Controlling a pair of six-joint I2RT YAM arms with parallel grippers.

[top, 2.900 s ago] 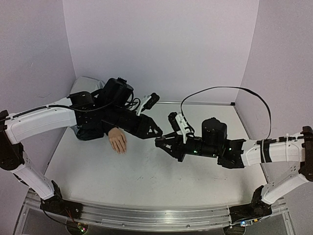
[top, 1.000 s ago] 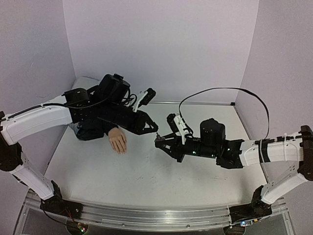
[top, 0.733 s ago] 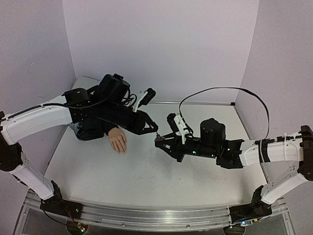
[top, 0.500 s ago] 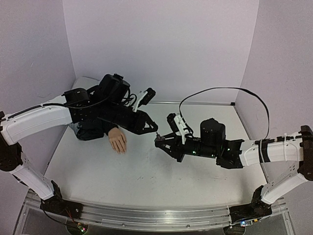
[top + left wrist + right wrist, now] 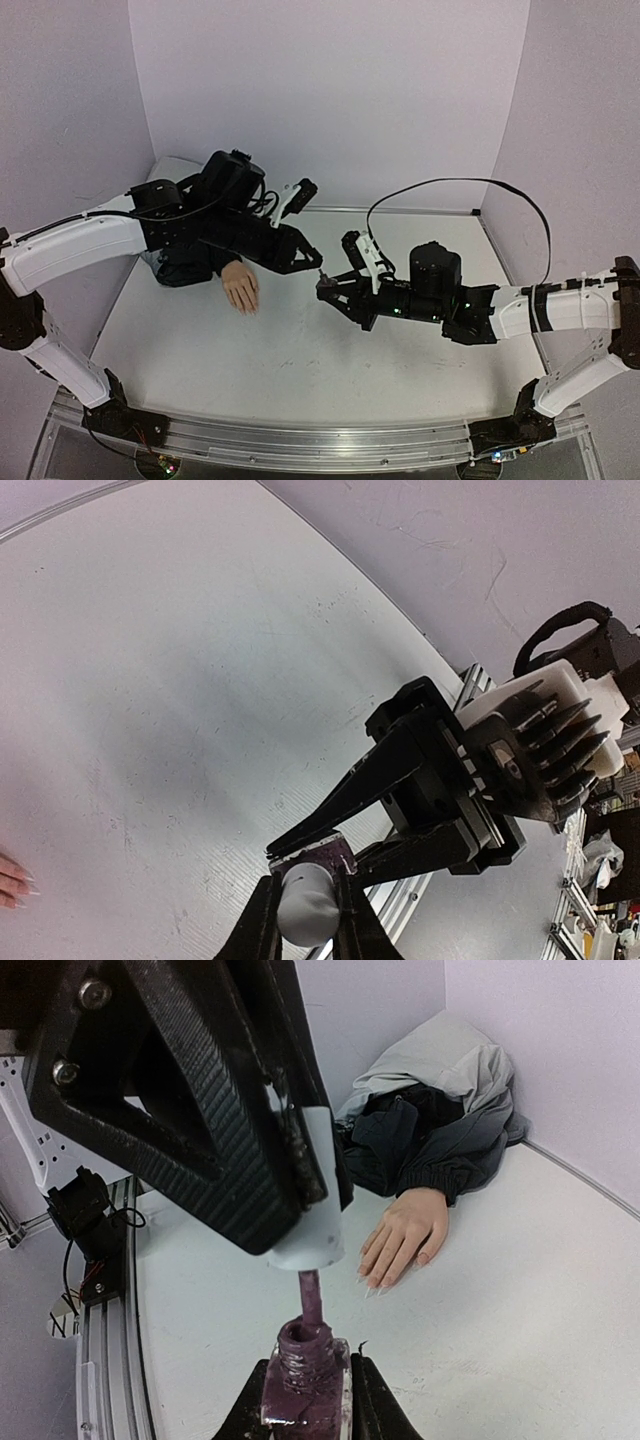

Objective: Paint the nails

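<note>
Overhead first: my left hand (image 5: 318, 267) and right hand (image 5: 323, 291) meet tip to tip above the middle of the tabletop (image 5: 300, 370). The mannequin hand (image 5: 241, 288) lies flat with its fingers toward the near edge. It is well apart to the left of that meeting point, and its wrist runs under my left arm.

Left wrist view: my left hand is clenched on the white cap (image 5: 305, 905). Directly beyond the cap, my right hand pinches the purple polish bottle (image 5: 318, 858).

Right wrist view: my right hand grasps the bottle by its body, upright. The cap stands raised off the neck, with the brush stem (image 5: 309, 1300) running down into the open mouth. The nails (image 5: 372, 1282) lie beyond, at the mannequin hand's fingertips, and show no purple that I can see.

Assessment: the bottle is opened and the brush sits in the polish, but no nail is coated. All the painting remains to be done, and the recapping after it.
</note>
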